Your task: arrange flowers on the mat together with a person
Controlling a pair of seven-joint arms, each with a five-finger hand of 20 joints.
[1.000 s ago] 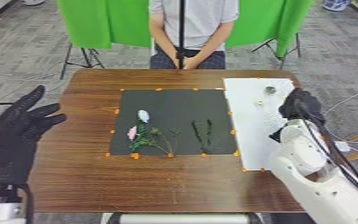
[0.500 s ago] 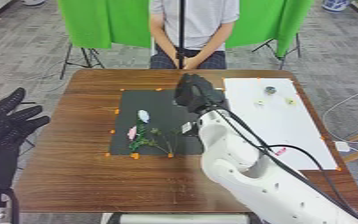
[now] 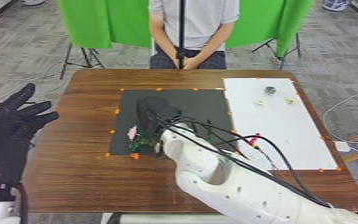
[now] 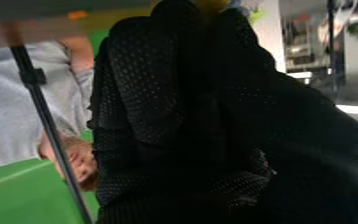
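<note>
- The right hand [image 3: 160, 107] is held low over the mat, its fingers closed on what is judged to be a yellow bloom [image 4: 214, 6] at the fingertips; the grip is largely hidden by the glove.
- The left hand [image 3: 14, 122] is held open by the table's left edge, nothing gripped.
- By the wooden table [image 3: 78, 185] everything is carried: the dark mat [image 3: 184, 93] in the middle, the white sheet [image 3: 286, 150] to its right.
- On the mat's left part, leafy greenery [image 3: 141, 144] is laid. It is likely light and springy, easily snagged by a glove; it is best taken low on the stem.
- Just above the greenery, a pink flower [image 3: 132, 132] is seen. Its petals could be crushed, so it should be pinched under the head.
- On the sheet, small heads, one bluish [image 3: 270, 90], are set out. Being small and light, they may be rolled away if nudged; they should be gripped from both sides.
- The yellow bloom, probably soft and nearly weightless, should be lowered gently and released straight up, lest it be dragged.
</note>
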